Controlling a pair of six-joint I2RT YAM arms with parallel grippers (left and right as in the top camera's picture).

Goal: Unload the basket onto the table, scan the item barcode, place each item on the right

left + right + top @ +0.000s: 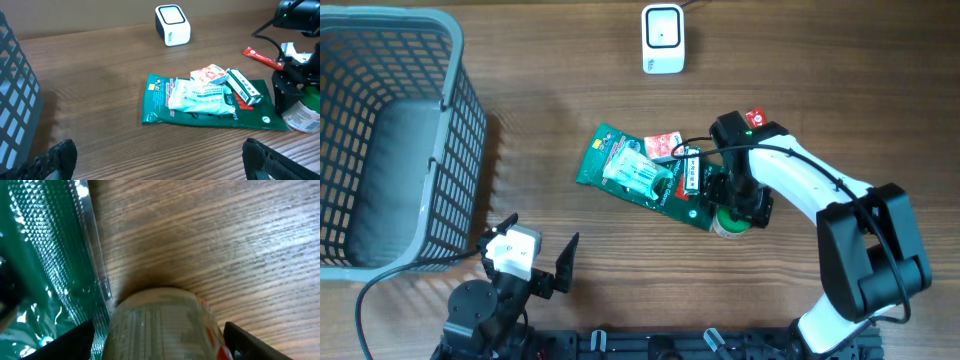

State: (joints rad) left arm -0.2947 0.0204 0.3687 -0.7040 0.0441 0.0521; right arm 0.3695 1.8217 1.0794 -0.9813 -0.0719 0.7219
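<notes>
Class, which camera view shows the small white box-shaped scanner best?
The left wrist view: the small white box-shaped scanner stands whole there, top and two sides visible. Overhead shows it whole too, but mainly from above. The right wrist view misses it entirely.

Wood table (820,80): grey basket (455,90) at far L edge, white scanner (662,38) at back ctr, well apart. Green pouch (595,160) lies flat mid-table w/ a small can (728,225) just beside its R end. Red sachet (262,57) lies further back on R side, apart from both.
</notes>
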